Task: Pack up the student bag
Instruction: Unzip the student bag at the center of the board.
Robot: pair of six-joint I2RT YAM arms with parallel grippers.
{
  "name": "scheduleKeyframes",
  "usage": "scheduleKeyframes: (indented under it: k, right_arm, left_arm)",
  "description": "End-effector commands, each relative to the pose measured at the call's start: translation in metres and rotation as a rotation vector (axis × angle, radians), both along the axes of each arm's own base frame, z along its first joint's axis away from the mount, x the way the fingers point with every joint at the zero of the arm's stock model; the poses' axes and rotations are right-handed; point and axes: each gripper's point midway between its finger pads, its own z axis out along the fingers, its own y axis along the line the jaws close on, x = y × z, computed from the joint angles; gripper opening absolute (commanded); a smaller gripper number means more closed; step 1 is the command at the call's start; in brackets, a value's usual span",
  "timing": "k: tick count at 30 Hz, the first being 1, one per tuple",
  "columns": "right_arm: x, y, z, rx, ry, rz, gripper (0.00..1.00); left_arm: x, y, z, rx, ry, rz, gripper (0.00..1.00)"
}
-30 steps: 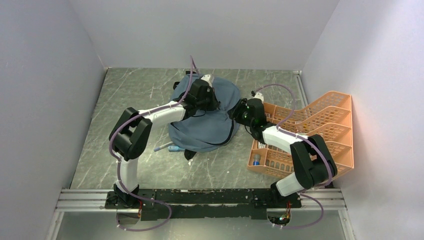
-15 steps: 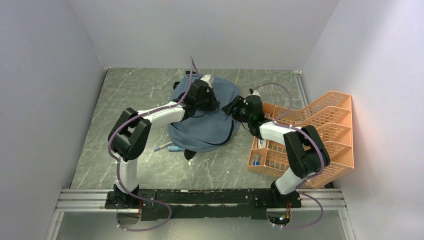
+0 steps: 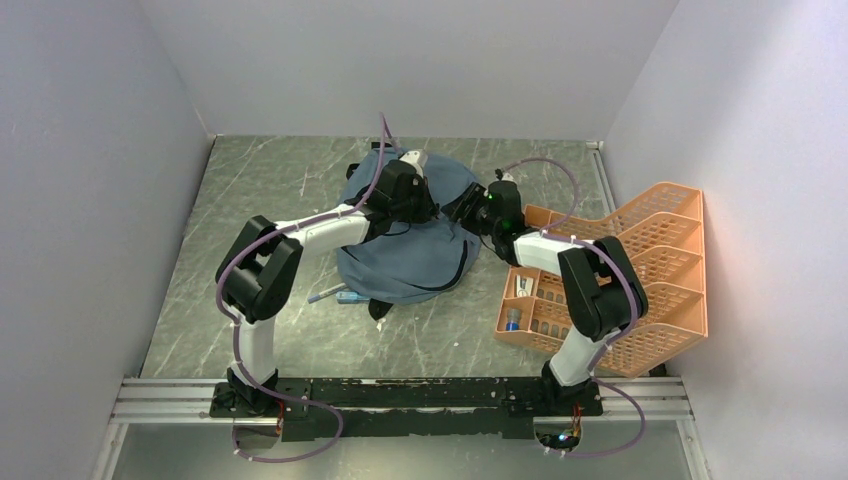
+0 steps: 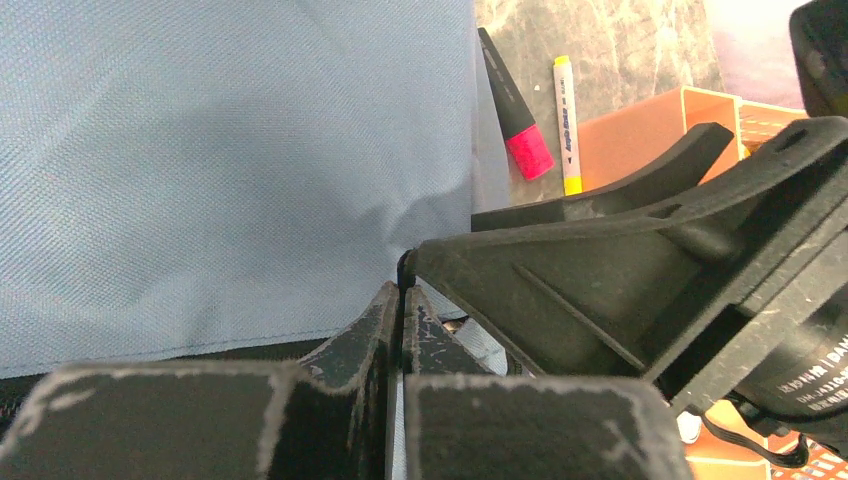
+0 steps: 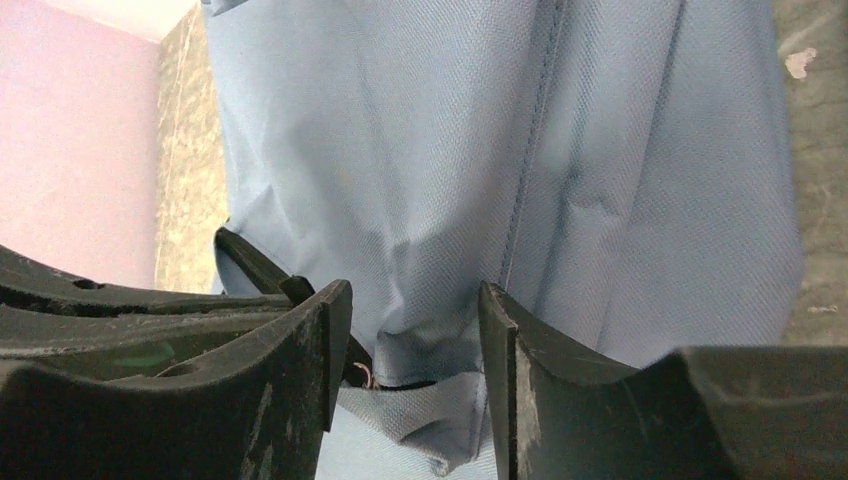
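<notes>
Your right gripper (image 5: 412, 300) just swung onto the student bag (image 3: 410, 262), jaws apart astride a fold, left gripper (image 4: 401, 292) pinched shut beside it, so closing likely comes next.

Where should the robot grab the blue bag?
Probably the puckered fold at the student bag's edge, beside the seam, coming in from the orange tray's side. The cloth bunches into a thin, soft ridge there, and the right tool has its open fingers on either side of it.
</notes>
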Motion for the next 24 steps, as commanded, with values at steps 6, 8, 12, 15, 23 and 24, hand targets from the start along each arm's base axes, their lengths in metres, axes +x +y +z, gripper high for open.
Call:
scheduleKeyframes:
  k: [6, 8, 12, 15, 23, 24]
  right_arm:
    - [0.006, 0.003, -0.009, -0.019, 0.023, 0.026, 0.27]
    - [0.007, 0.001, -0.009, -0.023, 0.023, 0.019, 0.12]
    - [0.005, -0.003, -0.01, -0.03, 0.023, 0.003, 0.0]
    - [0.005, -0.007, -0.01, -0.036, 0.023, -0.006, 0.0]
    - [0.004, -0.01, -0.009, -0.029, 0.025, -0.009, 0.0]
    - [0.003, -0.01, -0.009, -0.028, 0.025, -0.008, 0.0]
  left_arm:
    - [0.006, 0.001, 0.031, -0.03, -0.086, 0.01, 0.05]
    - [0.007, 0.006, 0.029, -0.015, -0.088, 0.025, 0.05]
    - [0.012, 0.02, 0.027, -0.004, -0.07, 0.057, 0.05]
    - [0.02, 0.039, 0.024, 0.006, -0.06, 0.104, 0.05]
    - [0.042, 0.088, 0.019, 0.063, -0.061, 0.209, 0.05]
    - [0.044, 0.095, 0.018, 0.07, -0.056, 0.221, 0.05]
